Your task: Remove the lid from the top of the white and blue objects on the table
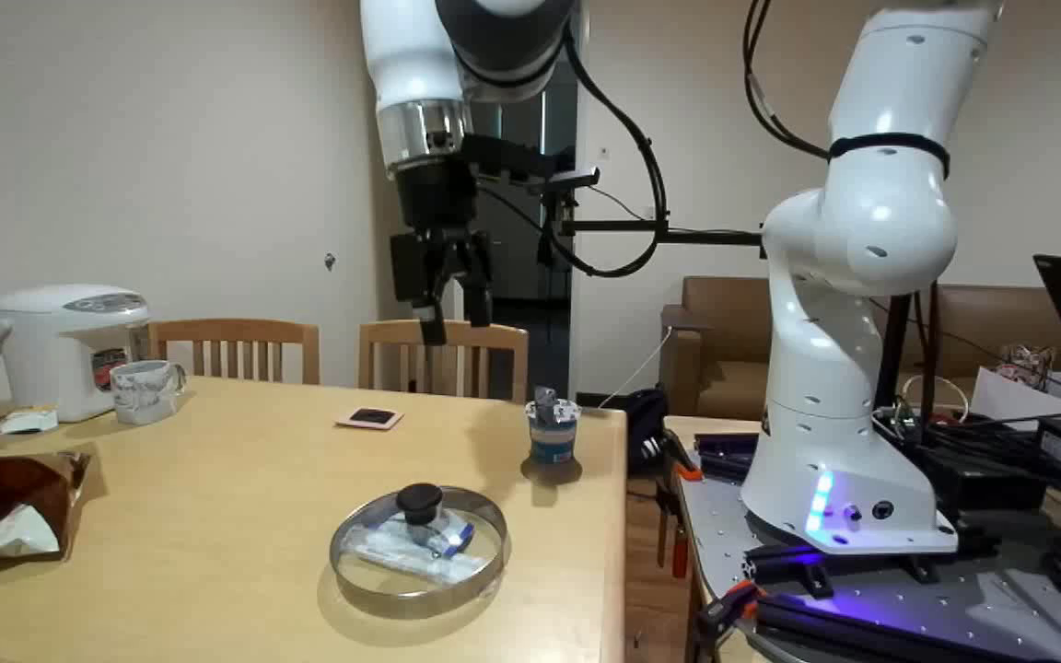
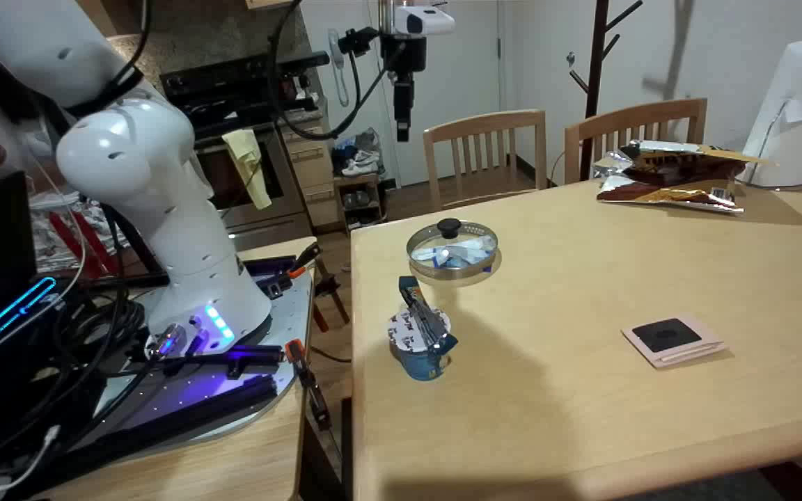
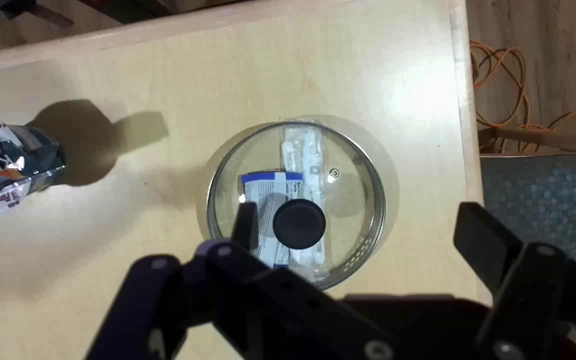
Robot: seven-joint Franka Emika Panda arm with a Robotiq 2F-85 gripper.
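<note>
Holding nothing, the gripper (image 3: 364, 235) hangs well above the table (image 3: 93, 260) with its fingers (image 3: 483, 245) spread wide. Below it stands the dark knob (image 3: 299, 223), nearer one finger than the other in the wrist view. The glass lid (image 3: 340, 207) rests on the table over the white and blue packets (image 3: 268, 195). The step in hand looks like the approach; removal is yet to begin. The next move likely calls for a sideways correction and a straight descent, then closing on the knob and lifting clear, away from the foil-topped cup (image 1: 553, 447) farther off.
</note>
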